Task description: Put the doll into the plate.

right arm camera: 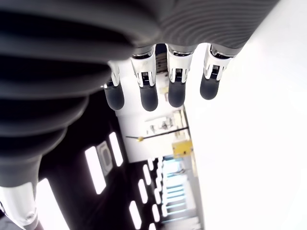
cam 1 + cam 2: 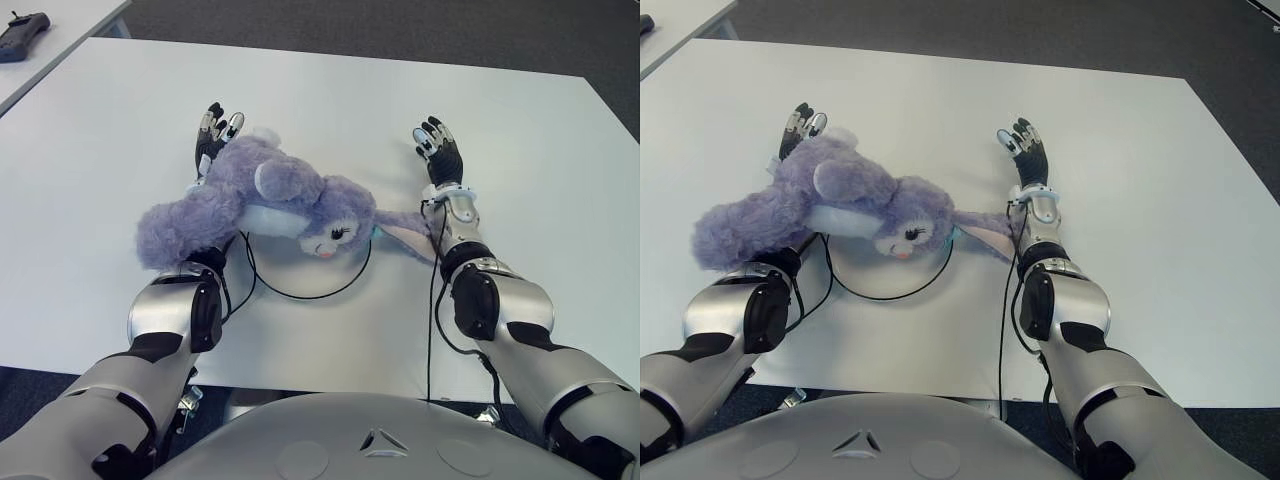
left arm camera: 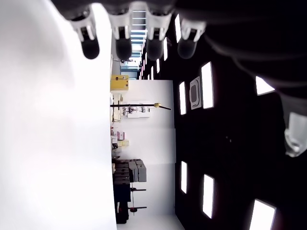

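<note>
Plush bunny doll (image 2: pixel 270 205) lies across the plate (image 2: pixel 330 290), a thin dark-rimmed ring mostly hidden beneath it; placement is not done yet.

Left hand (image 2: pixel 215 135) just beyond the doll's back, fingers extended, gripping nothing. Right hand (image 2: pixel 438 150) beside the doll's ear, well clear, fingers spread.

Remaining: getting the doll off the left arm and into the plate.

White tabletop (image 2: pixel 520 140), dark carpet beyond; black controller (image 2: pixel 20 35) on neighbouring table.

Purple plush doll (image 2: pixel 262 203) sprawls across the plate (image 2: pixel 305 291).
</note>
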Controlling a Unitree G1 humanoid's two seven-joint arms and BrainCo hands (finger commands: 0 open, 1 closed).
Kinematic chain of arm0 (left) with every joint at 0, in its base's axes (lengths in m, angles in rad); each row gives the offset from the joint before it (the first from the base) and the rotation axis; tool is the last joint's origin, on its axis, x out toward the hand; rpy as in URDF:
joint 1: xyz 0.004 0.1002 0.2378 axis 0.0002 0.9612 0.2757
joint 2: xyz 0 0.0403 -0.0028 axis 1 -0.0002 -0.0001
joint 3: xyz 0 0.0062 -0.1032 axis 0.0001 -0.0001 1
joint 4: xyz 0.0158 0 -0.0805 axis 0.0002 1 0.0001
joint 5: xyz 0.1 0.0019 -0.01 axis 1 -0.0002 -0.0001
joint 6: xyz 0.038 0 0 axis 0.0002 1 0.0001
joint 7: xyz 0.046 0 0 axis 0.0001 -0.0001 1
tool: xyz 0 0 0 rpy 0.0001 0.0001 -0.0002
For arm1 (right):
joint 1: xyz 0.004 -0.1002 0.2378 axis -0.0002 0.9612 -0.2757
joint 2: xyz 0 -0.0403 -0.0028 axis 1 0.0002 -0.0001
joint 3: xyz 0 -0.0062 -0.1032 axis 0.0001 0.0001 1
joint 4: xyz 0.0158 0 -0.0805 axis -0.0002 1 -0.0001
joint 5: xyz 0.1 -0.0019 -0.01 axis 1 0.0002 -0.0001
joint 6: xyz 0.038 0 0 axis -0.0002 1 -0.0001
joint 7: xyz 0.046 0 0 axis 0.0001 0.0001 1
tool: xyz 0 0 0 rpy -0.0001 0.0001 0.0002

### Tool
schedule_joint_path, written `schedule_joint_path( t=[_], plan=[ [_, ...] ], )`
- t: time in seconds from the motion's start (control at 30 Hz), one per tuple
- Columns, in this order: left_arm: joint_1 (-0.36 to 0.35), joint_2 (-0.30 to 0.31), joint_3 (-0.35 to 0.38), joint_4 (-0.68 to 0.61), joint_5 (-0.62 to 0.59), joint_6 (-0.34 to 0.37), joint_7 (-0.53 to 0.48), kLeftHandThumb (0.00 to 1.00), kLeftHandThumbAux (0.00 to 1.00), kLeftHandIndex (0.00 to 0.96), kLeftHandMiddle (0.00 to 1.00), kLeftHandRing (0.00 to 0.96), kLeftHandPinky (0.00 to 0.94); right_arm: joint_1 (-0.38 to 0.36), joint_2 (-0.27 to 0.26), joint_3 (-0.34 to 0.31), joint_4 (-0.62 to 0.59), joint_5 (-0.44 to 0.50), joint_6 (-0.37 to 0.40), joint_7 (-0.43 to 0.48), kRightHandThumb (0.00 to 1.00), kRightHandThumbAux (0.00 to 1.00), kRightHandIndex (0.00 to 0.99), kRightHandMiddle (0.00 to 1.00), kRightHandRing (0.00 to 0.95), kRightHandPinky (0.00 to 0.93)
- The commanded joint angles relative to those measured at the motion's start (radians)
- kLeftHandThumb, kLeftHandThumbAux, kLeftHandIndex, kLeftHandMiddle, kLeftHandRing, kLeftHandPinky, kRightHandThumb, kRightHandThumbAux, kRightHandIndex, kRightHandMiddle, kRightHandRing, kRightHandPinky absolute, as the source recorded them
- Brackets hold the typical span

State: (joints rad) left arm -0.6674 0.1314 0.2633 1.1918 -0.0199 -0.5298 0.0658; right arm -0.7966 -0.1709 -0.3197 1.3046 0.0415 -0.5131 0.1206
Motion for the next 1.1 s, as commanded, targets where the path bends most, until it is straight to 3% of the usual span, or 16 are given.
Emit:
schedule_joint_path(
  t=[0.03, 0.4, 1.1],
  plan=[
    [0.222, -0.054, 0.003, 0.146, 0.001, 0.114, -0.003, 0.0, 0.441, 0.0, 0.053, 0.0, 0.0, 0.103, 0.053, 0.036, 0.05, -0.048, 0.035, -0.061, 0.0, 0.626, 0.099, 0.098, 0.053, 0.0],
    [0.224, -0.055, 0.004, 0.143, -0.002, 0.112, -0.002, 0.0, 0.45, 0.008, 0.063, 0.0, 0.0, 0.14, 0.071, 0.046, 0.052, -0.064, 0.04, -0.115, 0.0, 0.598, 0.093, 0.105, 0.06, 0.008],
    [0.235, -0.044, -0.001, 0.142, 0.001, 0.089, -0.016, 0.0, 0.441, 0.0, 0.049, 0.0, 0.0, 0.169, 0.131, -0.041, 0.046, 0.03, 0.037, -0.052, 0.0, 0.609, 0.107, 0.115, 0.082, 0.059]
  ],
)
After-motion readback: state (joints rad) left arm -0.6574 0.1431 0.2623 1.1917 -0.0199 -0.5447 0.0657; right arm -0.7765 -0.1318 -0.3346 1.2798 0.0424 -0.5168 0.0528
